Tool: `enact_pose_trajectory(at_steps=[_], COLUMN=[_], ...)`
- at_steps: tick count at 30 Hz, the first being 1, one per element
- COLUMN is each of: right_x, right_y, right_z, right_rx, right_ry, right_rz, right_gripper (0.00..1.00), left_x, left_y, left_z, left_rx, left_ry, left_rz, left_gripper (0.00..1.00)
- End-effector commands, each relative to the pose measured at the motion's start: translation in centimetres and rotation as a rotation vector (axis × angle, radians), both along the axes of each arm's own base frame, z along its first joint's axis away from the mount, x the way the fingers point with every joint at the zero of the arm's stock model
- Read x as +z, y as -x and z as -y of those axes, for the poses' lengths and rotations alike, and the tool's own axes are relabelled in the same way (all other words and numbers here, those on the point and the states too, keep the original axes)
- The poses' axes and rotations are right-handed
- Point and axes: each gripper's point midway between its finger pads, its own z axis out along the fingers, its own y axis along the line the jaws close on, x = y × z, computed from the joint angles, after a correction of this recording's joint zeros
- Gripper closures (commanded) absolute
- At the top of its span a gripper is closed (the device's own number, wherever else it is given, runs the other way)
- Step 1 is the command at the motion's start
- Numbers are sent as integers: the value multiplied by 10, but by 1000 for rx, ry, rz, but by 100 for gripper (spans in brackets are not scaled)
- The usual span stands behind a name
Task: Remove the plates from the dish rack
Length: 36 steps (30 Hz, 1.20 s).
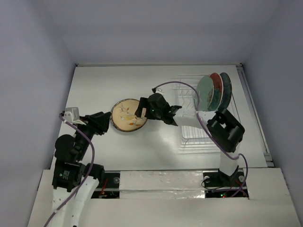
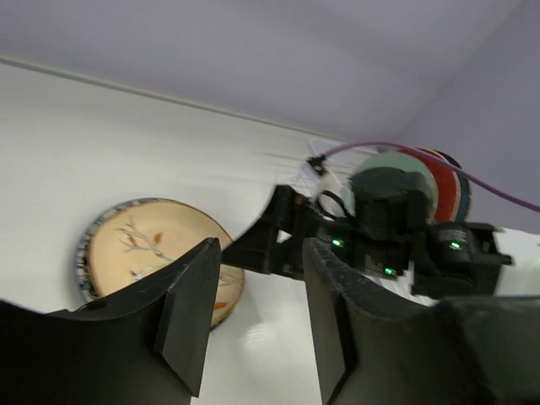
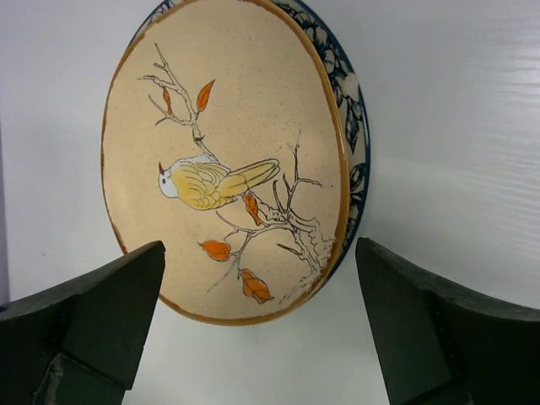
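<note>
Two plates are out of the rack [image 1: 189,136] & lie stacked flat on the table [image 1: 118,80], left of centre. The tan plate [image 1: 127,115] w/ a yellow bird & orange leaves is on top. The blue-patterned plate [image 3: 355,110] is under it, only its rim showing.

The other three stand on edge at the far end of the rack, packed close: mint plate [image 1: 205,92] nearest the stack, red plate [image 1: 217,84] in the middle, dark teal plate [image 1: 227,90] on the outside.

The right gripper [image 1: 144,111] reaches across from the rack side to the stack's right rim. Its own cam shows the fingers [image 3: 110,312] spread wide, nothing between them, and the stack lies just ahead of the tips. Can't tell if it touches.

The left gripper [image 1: 106,122] sits at the stack's left rim, jaws parted approx. mid-width & empty. The stack is just beyond them, not in the gap.
</note>
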Motion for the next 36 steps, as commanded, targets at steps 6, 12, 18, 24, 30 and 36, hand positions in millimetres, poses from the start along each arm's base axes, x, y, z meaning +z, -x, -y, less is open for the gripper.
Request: enact_pose_trajectory(at_steps=[6, 12, 18, 24, 30, 36], right_x=[87, 173, 215, 200, 173, 133], right_y=[1, 4, 8, 8, -19, -44], right_z=[37, 145, 312, 388, 409, 416], right_rx=[-26, -276, -642, -800, -796, -788], right_ry=[82, 280, 458, 605, 649, 676], right_rz=[199, 394, 417, 341, 257, 178], right_gripper=[3, 100, 100, 68, 56, 53], left_x=[23, 23, 17, 10, 7, 6], left_y=[7, 11, 12, 7, 6, 5], left_z=[-51, -83, -88, -80, -79, -74], left_rx=[270, 444, 478, 442, 435, 411], left_ry=[-10, -4, 28, 28, 37, 34], left_rz=[56, 31, 11, -6, -3, 4], left_gripper=[44, 42, 40, 34, 26, 25])
